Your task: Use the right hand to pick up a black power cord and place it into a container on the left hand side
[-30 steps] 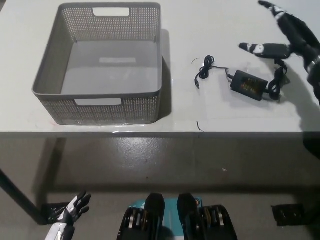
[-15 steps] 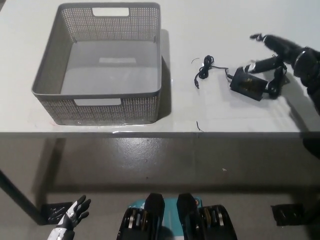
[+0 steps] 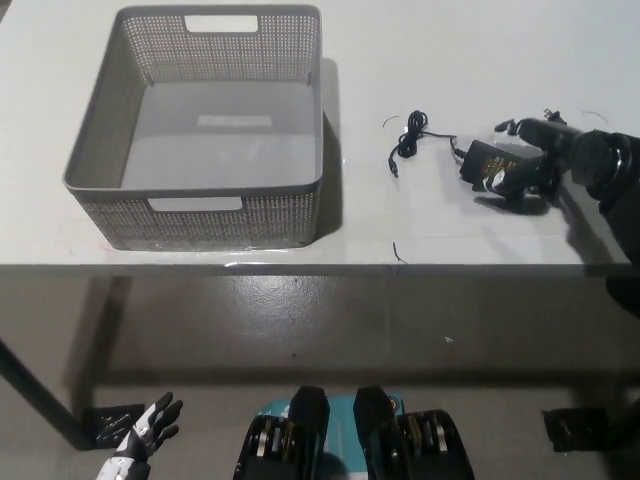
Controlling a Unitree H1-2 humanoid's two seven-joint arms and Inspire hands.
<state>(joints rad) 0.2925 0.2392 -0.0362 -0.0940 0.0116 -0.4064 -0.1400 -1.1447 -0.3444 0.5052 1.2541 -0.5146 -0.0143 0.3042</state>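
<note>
The black power cord lies on the white table, right of the basket. Its thin coiled lead (image 3: 409, 137) trails left from the black adapter brick (image 3: 484, 158). My black right hand (image 3: 530, 162) comes in from the right and is open over the brick's right half, one finger (image 3: 525, 126) along its far side and the thumb at its near edge. The brick still rests on the table. The grey perforated basket (image 3: 195, 214) stands empty at the left. Below the table edge at the lower left, my white left hand (image 3: 142, 433) hangs open.
The white table (image 3: 480, 235) ends in a front edge across the picture's middle, with dark floor below. A small dark scrap (image 3: 398, 252) lies near that edge. Bare tabletop separates the basket from the cord.
My right hand has dropped from above and behind the adapter down onto it, still open. The left hand has barely moved.
</note>
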